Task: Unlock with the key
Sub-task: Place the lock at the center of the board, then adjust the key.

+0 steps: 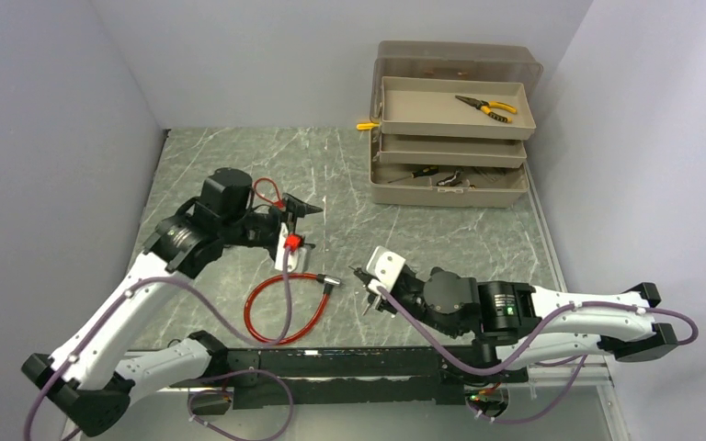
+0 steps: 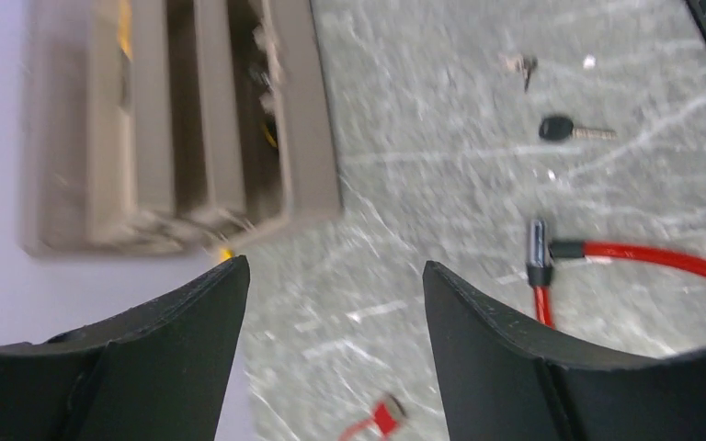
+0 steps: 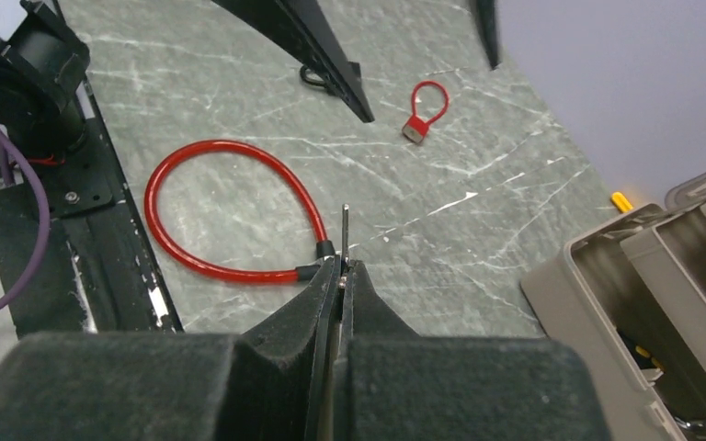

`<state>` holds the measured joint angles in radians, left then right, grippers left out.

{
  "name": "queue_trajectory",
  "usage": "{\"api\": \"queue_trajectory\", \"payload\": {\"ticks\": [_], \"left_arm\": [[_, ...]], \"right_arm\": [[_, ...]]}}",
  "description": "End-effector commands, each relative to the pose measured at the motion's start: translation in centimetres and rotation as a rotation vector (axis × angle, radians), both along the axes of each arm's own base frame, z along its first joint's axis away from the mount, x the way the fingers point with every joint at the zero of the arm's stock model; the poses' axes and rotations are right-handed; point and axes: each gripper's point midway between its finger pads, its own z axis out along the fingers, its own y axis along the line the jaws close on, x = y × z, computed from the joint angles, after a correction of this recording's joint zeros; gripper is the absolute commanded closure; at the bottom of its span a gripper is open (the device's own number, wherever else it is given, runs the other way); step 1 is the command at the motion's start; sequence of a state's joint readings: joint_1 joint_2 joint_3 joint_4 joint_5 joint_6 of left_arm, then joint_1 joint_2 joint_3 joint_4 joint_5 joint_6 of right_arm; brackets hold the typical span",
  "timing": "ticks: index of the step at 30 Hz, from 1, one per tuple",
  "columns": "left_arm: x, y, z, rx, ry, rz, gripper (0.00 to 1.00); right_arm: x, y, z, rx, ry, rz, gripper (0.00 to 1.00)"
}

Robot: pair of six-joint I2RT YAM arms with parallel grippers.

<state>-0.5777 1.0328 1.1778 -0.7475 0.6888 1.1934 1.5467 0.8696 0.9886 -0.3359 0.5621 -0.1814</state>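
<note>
As cable lock (image 3: 324,250) lies on veined tabletop (image 1: 460,239), lilac walls (image 1: 239,55) surround.

Two grippers: the left gripper (image 2: 335,303) and the right gripper (image 3: 342,276). One red cable lock (image 3: 151,197) lies near the middle of the table (image 1: 239,156). One small red loop tag (image 3: 414,130) lies farther back on the left. One toolbox (image 1: 450,195) stands at the far right, with three stepped trays. One pair of yellow-handled pliers (image 1: 487,107) lies in its top tray, and one yellow-handled tool (image 1: 366,126) sits just left of the box. Keys: one pinched key (image 3: 345,220), one black-headed key (image 2: 575,130) on the table, and possibly a third, smaller key (image 2: 521,64), though that view is blurred.
</note>
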Motion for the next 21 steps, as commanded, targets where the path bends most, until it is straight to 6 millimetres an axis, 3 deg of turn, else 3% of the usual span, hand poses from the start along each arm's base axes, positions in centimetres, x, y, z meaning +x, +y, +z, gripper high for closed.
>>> {"api": "queue_trajectory", "payload": {"ticks": [1,6,12,21], "left_arm": [[-4.9,-1.9,3.6,-0.057,-0.104,-0.196,0.27],[-7.8,-2.8,4.1,-0.061,-0.182,-0.286,0.36],[-8.0,-3.4,5.3,-0.074,-0.139,-0.269,0.6],[-8.2,-3.5,5.5,-0.074,-0.121,-0.268,0.69]], "right_arm": [[-0.6,1.5,1.8,0.042,0.052,0.061,1.0],[-0.4,2.6,2.2,0.018,0.052,0.064,1.0],[-0.1,2.9,2.1,-0.005,0.036,0.052,1.0],[0.5,3.1,2.1,-0.03,0.003,0.033,1.0]]}}
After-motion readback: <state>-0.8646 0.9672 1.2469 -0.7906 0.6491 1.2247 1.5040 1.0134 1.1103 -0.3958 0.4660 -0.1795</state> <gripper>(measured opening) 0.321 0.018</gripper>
